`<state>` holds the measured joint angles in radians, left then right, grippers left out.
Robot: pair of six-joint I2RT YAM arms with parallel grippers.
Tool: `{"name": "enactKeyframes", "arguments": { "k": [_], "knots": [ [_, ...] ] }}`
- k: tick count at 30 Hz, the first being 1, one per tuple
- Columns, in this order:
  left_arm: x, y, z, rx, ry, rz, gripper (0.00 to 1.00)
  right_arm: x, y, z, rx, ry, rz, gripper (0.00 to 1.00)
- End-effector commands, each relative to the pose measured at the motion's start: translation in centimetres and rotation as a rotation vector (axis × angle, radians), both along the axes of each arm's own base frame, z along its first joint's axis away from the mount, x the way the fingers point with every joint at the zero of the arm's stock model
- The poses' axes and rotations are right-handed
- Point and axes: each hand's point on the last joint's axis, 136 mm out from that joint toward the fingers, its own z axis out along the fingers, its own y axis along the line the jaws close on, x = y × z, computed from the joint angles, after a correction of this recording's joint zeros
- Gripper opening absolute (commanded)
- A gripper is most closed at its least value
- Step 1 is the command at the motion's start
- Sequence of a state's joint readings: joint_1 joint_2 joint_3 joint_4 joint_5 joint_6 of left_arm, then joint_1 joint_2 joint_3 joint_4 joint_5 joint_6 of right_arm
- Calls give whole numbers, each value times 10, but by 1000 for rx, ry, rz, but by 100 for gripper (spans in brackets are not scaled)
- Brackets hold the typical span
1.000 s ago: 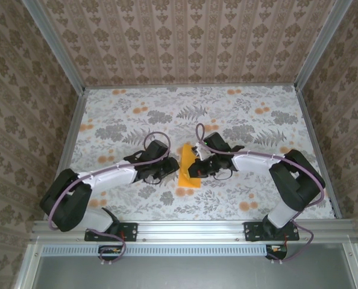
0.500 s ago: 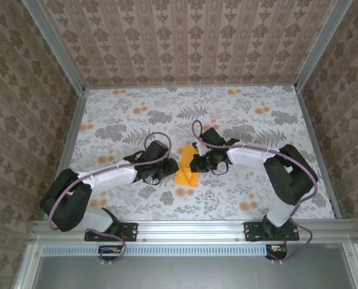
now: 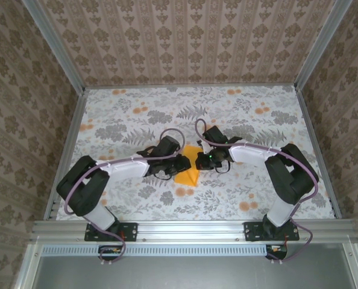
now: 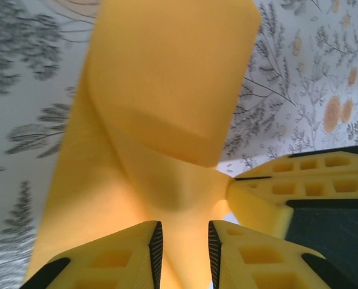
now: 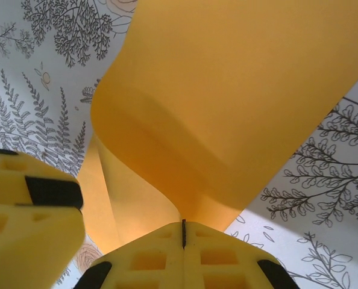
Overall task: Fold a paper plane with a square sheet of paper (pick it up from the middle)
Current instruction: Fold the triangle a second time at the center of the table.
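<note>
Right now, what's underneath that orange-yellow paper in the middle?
The printed table shows around the square sheet of paper, held curled by the right gripper. The patch directly beneath is covered, so I cannot tell what lies there.

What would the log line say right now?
sheet: curled | right hand: shut on sheet | left hand: slightly open over sheet

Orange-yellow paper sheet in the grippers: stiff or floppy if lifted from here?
Probably floppy: the thin orange-yellow paper sheet bends into a curl above the right gripper, which is shut on it. Being so thin, it is likely light and may swing. It could crease at the pinch; the left gripper stands slightly open over it.
</note>
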<state>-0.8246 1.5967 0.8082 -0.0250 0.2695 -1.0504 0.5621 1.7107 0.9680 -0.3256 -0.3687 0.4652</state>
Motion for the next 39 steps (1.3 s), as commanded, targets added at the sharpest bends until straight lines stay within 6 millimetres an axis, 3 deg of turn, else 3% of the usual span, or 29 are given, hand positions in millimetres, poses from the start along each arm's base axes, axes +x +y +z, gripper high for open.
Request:
{"name": "enactKeyframes", "arguments": {
  "k": [1,13,39],
  "knots": [
    [2,-21,11,-58,-19,-58,28,4,-5,2,-30,-17,8,0],
    [1,-25,0,-40,15,-64,19,11,-6,-7,-30,-2,-6,0],
    [-5,-28,-13,-33,50,-85,18,5,2,-19,17,72,8,0]
  ]
}}
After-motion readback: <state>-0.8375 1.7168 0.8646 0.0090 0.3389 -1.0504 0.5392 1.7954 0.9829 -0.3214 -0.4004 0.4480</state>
